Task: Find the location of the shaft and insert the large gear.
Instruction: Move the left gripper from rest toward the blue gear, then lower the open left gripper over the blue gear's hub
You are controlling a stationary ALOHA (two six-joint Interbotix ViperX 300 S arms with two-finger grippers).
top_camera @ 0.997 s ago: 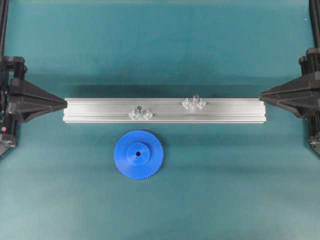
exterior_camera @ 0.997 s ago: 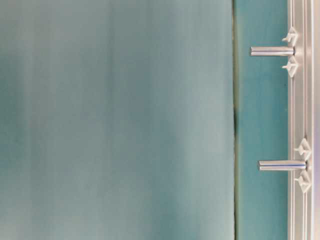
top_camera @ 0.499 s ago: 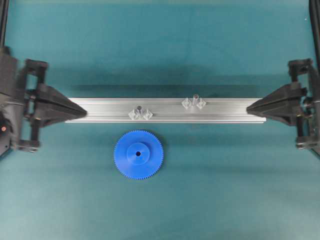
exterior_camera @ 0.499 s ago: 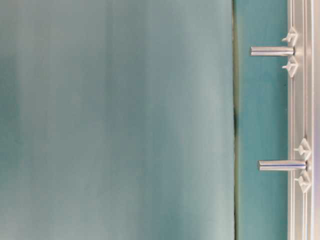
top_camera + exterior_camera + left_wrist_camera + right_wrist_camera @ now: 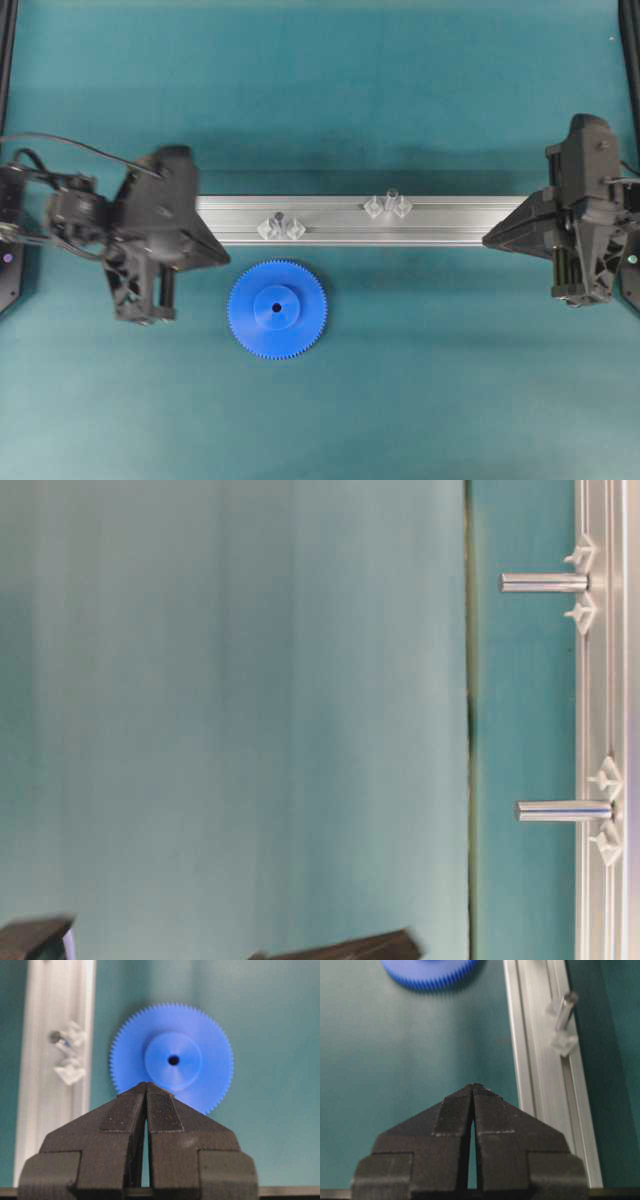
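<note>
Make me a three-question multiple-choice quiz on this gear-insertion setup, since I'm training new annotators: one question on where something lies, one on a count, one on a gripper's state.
1. Where does the large gear lie?
A. flat on the mat beside the aluminium rail
B. threaded onto a shaft
C. held in the right gripper

2. How many upright pins stand on the rail?
A. one
B. two
C. four

3. How do the left gripper's jaws stand?
A. wide open
C. clamped on the gear's rim
B. shut, holding nothing

Answers:
1 A: the overhead view shows the gear on the green mat, apart from the rail.
2 B: the table-level view shows two pins, the shaft and another pin, each between clear brackets.
3 B: the left wrist view shows the jaws closed together just short of the gear.
</note>
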